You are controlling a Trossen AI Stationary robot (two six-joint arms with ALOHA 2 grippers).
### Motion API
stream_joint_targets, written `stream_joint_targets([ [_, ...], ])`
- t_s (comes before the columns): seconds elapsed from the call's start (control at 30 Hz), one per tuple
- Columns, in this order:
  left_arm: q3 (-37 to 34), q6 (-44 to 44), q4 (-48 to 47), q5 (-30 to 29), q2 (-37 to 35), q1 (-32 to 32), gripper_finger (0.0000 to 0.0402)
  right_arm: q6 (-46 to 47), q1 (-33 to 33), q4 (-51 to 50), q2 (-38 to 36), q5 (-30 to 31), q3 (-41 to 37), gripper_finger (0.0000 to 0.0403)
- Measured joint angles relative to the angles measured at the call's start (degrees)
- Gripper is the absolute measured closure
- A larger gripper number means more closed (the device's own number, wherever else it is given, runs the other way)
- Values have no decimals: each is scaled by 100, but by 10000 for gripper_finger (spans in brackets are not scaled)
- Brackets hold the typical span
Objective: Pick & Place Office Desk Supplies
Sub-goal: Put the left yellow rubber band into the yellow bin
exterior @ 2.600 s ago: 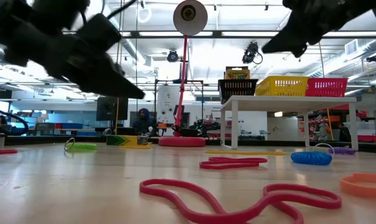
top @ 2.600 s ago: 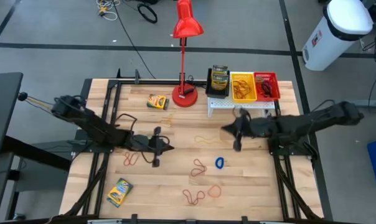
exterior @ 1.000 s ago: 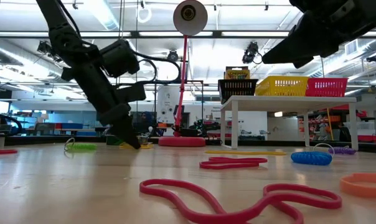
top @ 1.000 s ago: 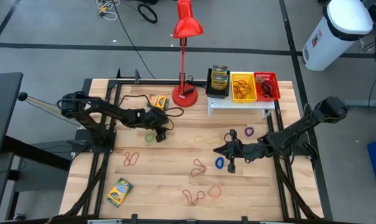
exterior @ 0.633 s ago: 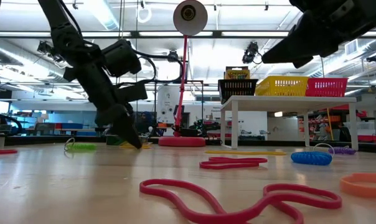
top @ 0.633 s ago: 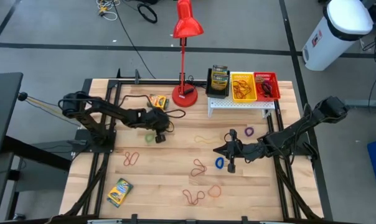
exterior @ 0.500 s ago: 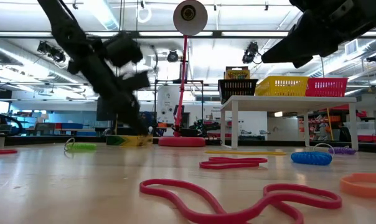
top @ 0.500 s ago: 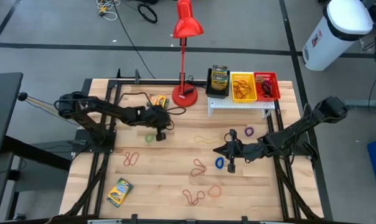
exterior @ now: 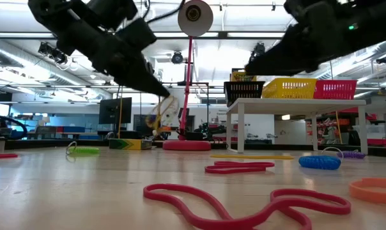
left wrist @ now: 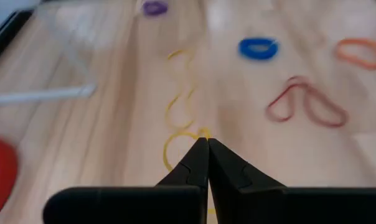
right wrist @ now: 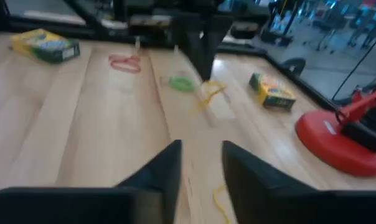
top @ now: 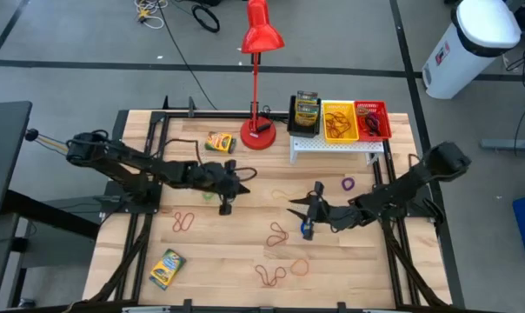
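Both arms have shifted since a moment ago: the left gripper (top: 242, 180) has left the spot by the green band (top: 209, 193) and now reaches toward the middle of the tabletop (top: 236, 252), its fingers (left wrist: 203, 163) pressed together on a thin yellow band (left wrist: 178, 127) that dangles from the tips, clear of the wood in the low view. The right gripper (top: 299, 211) has pushed farther in over the blue band (top: 307, 229), and its fingers (right wrist: 169, 163) stand a little apart with nothing between them. Near the lamp (top: 259, 74) base a crayon box (top: 219, 143) lies flat, and a second box (top: 167, 268) sits near the front left corner. Red bands (top: 183, 222) lie beside the left arm, more red loops (top: 276, 233) just left of the blue band, and an orange band (top: 298, 266) and another red tangle (top: 269, 276) nearer the front edge. A purple band (top: 347, 184) rests just below the small white shelf (top: 336, 146). On that shelf the black bin (top: 305, 113) holds a crayon box, the yellow bin (top: 339, 121) holds tan bands, and the red bin (top: 372, 120) holds dark bands.
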Motion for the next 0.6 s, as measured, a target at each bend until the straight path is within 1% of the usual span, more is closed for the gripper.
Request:
stream_joint_targets([
  [0.1, -4, 13, 401, 0, 48, -261, 395, -72, -186, 820, 370, -93, 3, 216],
  [0.2, 0, 15, 642, 1, 119, -434, 396, -48, -428, 1303, 736, -677, 68, 168],
  [0.3, 0, 15, 993, 5, 228, -553, 396, -59, -649, 1516, 1129, -1310, 338, 135],
  [0.33, 0, 17, 1127, 56, 263, -585, 396, -109, -704, 1528, 1251, -1409, 454, 128],
  [0.43, -2, 39, 1298, 234, 327, -613, 396, -493, -829, 1477, 1636, -1432, 838, 117],
  [0.53, -2, 40, 1365, 299, 352, -607, 396, -1069, -915, 1478, 1937, -1395, 1200, 118],
  [0.6, -2, 39, 1367, 310, 352, -607, 396, -1389, -951, 1453, 2090, -1239, 1407, 126],
])
